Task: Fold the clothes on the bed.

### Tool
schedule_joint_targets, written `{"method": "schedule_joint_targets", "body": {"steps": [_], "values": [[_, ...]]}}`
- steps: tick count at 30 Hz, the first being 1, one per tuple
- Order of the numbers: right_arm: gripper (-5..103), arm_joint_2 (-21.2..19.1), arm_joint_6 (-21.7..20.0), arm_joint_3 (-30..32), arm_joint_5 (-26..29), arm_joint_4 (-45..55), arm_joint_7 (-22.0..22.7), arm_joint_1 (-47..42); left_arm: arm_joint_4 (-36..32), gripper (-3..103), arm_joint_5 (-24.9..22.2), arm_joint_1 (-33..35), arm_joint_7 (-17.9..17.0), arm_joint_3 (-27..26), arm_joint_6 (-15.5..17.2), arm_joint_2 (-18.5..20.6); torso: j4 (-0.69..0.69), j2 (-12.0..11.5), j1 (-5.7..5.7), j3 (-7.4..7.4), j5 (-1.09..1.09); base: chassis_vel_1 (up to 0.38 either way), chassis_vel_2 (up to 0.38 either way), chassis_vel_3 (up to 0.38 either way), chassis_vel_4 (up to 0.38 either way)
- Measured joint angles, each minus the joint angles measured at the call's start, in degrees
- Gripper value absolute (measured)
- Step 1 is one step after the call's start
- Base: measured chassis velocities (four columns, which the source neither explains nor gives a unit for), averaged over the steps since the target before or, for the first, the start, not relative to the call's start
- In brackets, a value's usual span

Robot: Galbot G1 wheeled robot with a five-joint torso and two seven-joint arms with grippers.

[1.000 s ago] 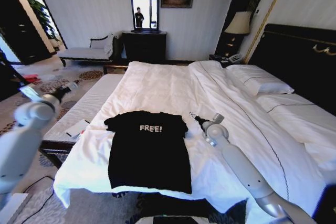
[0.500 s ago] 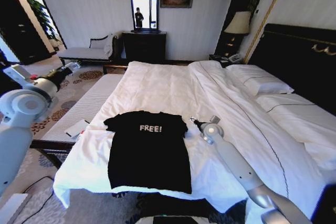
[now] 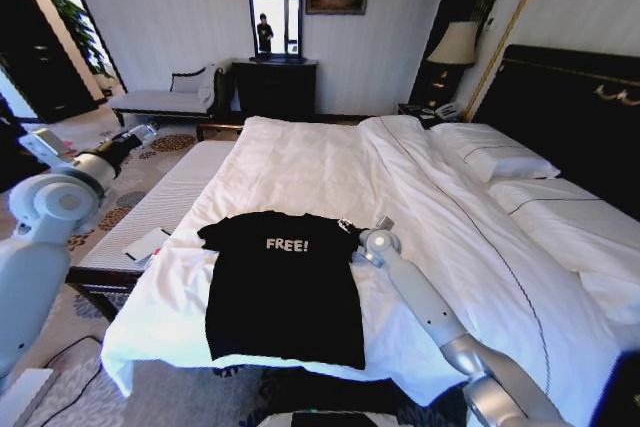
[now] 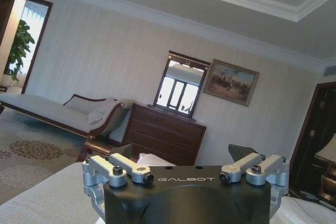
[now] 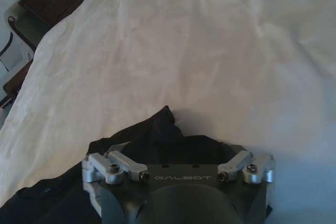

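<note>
Right gripper (image 3: 349, 229) is pressing at the right sleeve of the black T-shirt (image 3: 285, 287); its fingers are not yet closed on cloth. The shirt is lying flat, "FREE!" upward, near the foot edge of the bed (image 3: 330, 167). Left gripper (image 3: 150, 130) is hanging raised beside the bed, fingers spread, holding nothing.

You have the bed (image 3: 330, 162) under the tool, its white duvet (image 5: 220, 51) spread wide and lightly creased. The black T-shirt (image 3: 283, 287) lies flat on the near part, chest lettering up, its sleeve right at the right gripper (image 3: 347, 228). Two white pillows (image 3: 500, 162) rest well beyond that gripper toward the dark headboard (image 3: 580, 117). On your left gripper's (image 3: 150, 131) side stands a striped bench (image 3: 160, 207) carrying a small white card (image 3: 147, 244).
</note>
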Motion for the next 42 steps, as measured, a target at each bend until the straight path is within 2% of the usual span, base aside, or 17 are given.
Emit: {"method": "schedule_joint_targets", "body": {"steps": [3, 6, 7, 9, 12, 16, 18, 21, 22, 25, 31, 34, 35, 37, 38, 40, 42], "values": [[87, 0.32, 0.22, -0.26, -0.47, -0.28, -0.34, 0.33, 0.09, 100, 0.03, 0.15, -0.01, -0.08, 0.00, 0.02, 0.01, 0.00, 0.00, -0.01, 0.00, 0.000, 0.000, 0.000, 0.000], [71, 0.51, 0.72, -1.10, -1.64, -0.82, -0.94, 0.91, 0.46, 100, 0.33, 0.56, -0.02, -0.40, 0.01, 0.03, 0.01, -0.01, 0.00, -0.01, 0.00, 0.000, 0.000, 0.000, 0.000], [71, 0.51, 0.72, -1.10, -1.64, -0.82, -0.94, 0.91, 0.46, 100, 0.33, 0.56, -0.02, -0.40, 0.01, 0.03, 0.01, -0.01, 0.00, -0.01, 0.00, 0.000, 0.000, 0.000, 0.000], [60, 0.46, 0.83, -1.47, -2.07, -0.84, -0.97, 1.15, 0.61, 100, 0.51, 0.70, -0.03, -0.48, 0.00, 0.03, 0.00, -0.01, 0.00, -0.01, 0.00, 0.000, 0.000, 0.000, 0.000], [54, 0.24, 1.12, -1.90, -3.11, -0.98, -1.07, 1.32, 0.67, 100, 0.59, 0.76, -0.05, -0.57, -0.01, 0.05, 0.01, 0.00, 0.00, -0.01, 0.00, 0.000, 0.000, 0.000, 0.000], [33, -0.57, 1.99, -2.34, -5.34, -1.31, -1.47, 1.46, 0.68, 100, 0.71, 0.96, -0.09, -0.69, -0.04, 0.08, 0.01, 0.00, 0.00, 0.00, 0.00, 0.000, 0.000, 0.000, 0.000], [33, -0.88, 2.07, -2.35, -5.42, -1.15, -1.47, 1.46, 0.67, 100, 0.80, 1.02, -0.10, -0.69, -0.06, 0.05, 0.01, 0.00, 0.00, 0.00, 0.00, 0.000, 0.000, 0.000, 0.000], [16, -1.87, 2.11, -2.60, -5.49, -0.49, -1.47, 1.63, 0.90, 100, 1.06, 1.04, -0.11, -0.69, -0.12, 0.03, 0.00, -0.01, 0.00, -0.01, 0.00, 0.000, 0.000, 0.000, 0.000], [16, -1.87, 2.11, -2.60, -5.49, -0.49, -1.47, 1.63, 0.90, 100, 1.06, 1.04, -0.11, -0.69, -0.12, 0.03, 0.00, -0.01, 0.00, -0.01, 0.00, 0.000, 0.000, 0.000, 0.000], [2, -2.99, 2.09, -3.45, -5.67, -0.41, -1.48, 2.28, 1.12, 100, 1.23, 0.94, -0.15, -0.67, -0.17, -0.02, 0.01, 0.00, 0.00, 0.00, 0.00, 0.000, 0.000, 0.000, 0.000], [-3, -3.49, 1.81, -4.12, -6.38, -0.42, -1.73, 2.67, 1.12, 100, 1.48, 1.29, -0.19, -0.70, -0.19, -0.18, 0.00, 0.00, 0.00, 0.00, 0.00, 0.000, 0.000, 0.000, 0.000], [11, -2.87, 1.70, -3.55, -6.24, -0.72, -1.99, 2.29, 1.25, 100, 1.96, 1.59, -0.21, -0.70, -0.28, -0.30, 0.02, 0.00, 0.00, -0.01, 0.00, 0.000, 0.000, 0.000, 0.000], [11, -2.87, 1.70, -3.55, -6.24, -0.72, -1.99, 2.29, 1.25, 100, 1.96, 1.59, -0.21, -0.70, -0.28, -0.30, 0.02, 0.00, 0.00, -0.01, 0.00, 0.000, 0.000, 0.000, 0.000], [21, -2.54, 1.59, -3.03, -5.89, -0.88, -3.05, 1.68, 1.44, 100, 2.03, 1.59, -0.25, -0.66, -0.31, -0.31, 0.02, 0.00, 0.00, 0.00, 0.00, 0.000, 0.000, 0.000, 0.000], [21, -2.52, 1.55, -2.93, -5.79, -0.88, -3.46, 1.52, 1.49, 100, 2.03, 1.57, -0.26, -0.62, -0.31, -0.30, 0.01, 0.00, 0.00, 0.00, 0.00, 0.000, 0.000, 0.000, 0.000], [33, -2.62, 1.37, -2.93, -5.79, -0.91, -4.20, 1.39, 1.53, 100, 2.03, 1.50, -0.26, -0.49, -0.31, -0.20, 0.00, 0.00, 0.00, 0.00, 0.00, 0.000, 0.000, 0.000, 0.000], [37, -2.76, 1.24, -3.08, -5.92, -1.07, -4.59, 1.40, 1.54, 100, 2.04, 1.41, -0.26, -0.43, -0.32, -0.12, 0.00, 0.00, 0.00, -0.01, 0.00, 0.000, 0.000, 0.000, 0.000]]}}
